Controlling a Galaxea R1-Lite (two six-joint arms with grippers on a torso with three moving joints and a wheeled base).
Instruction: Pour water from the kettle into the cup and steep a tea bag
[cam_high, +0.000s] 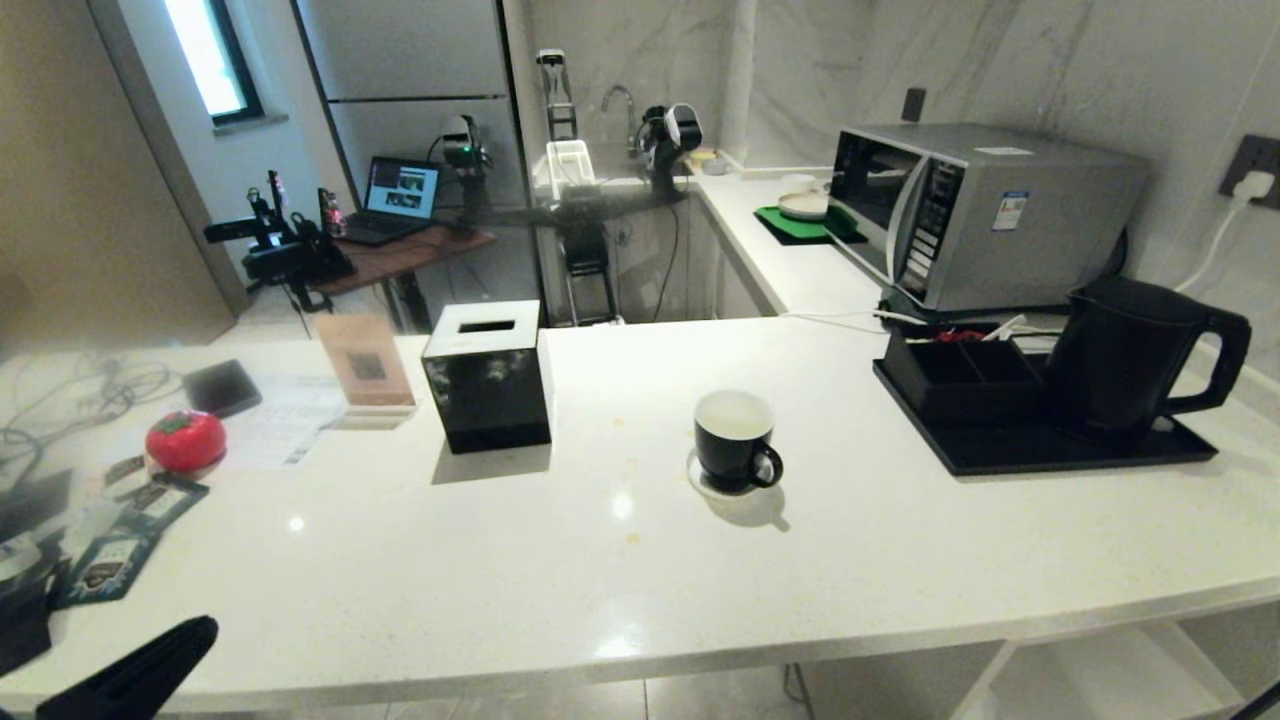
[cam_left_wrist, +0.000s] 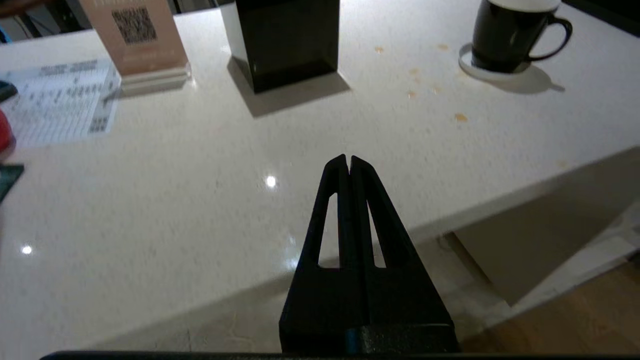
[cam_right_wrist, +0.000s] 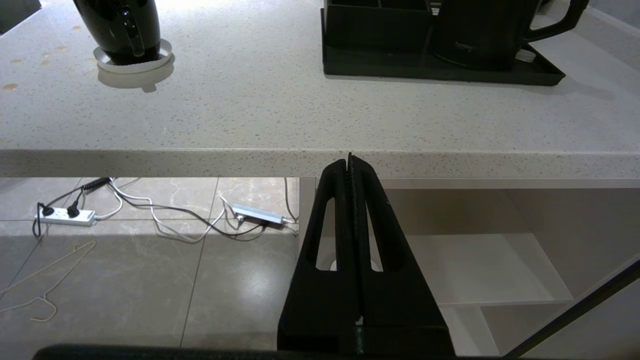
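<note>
The glossy black cup (cam_high: 738, 440) with a white inside stands on a small white coaster at the middle of the white counter. It also shows in the left wrist view (cam_left_wrist: 505, 35) and the right wrist view (cam_right_wrist: 125, 30). At the right, the tall matte black kettle (cam_high: 1130, 350) (cam_right_wrist: 480, 30) stands on a black tray (cam_high: 1050, 455). My left gripper (cam_high: 200, 632) (cam_left_wrist: 348, 162) is shut and empty, over the counter's near left edge and well short of the cup. My right gripper (cam_right_wrist: 348, 162) is shut and empty, just in front of the counter's front edge and a little above it. No tea bag or water is visible.
A black tissue box (cam_high: 488, 375) and a brown QR sign (cam_high: 365, 365) stand left of the cup. A red round object (cam_high: 186, 440), papers and dark teal packets (cam_high: 105, 565) lie far left. A black compartmented box (cam_high: 960, 365) shares the tray. Behind it is a microwave (cam_high: 985, 215).
</note>
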